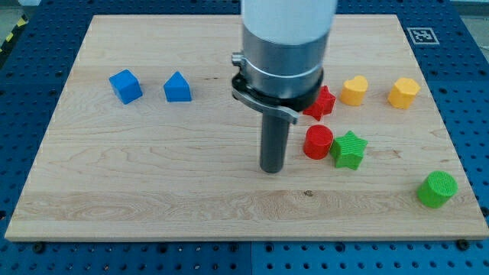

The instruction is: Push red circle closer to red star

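Wooden board (153, 191) with coloured blocks, all placed relative to the red circle (318, 142). Red star (322, 102) just above the circle toward the view's top, partly hidden by the arm's housing, a narrow gap apparently left between the two. Green star (349, 150) touching or nearly touching the circle on the view's right. Two yellow blocks, a heart-like one (354, 90) and a hexagonal one (403, 92), up and to the right; green cylinder (437, 189) down and well to the right; blue cube (125, 85) and a second blue block (177, 87) far to the left. Task judged nearly complete: circle already near the star, only a short push toward the view's top remaining. No claw fitted, hence no opening to report and nothing held; rod only, my tip (272, 169) resting on the board just left of the circle and slightly lower, apart from it, touching no block.
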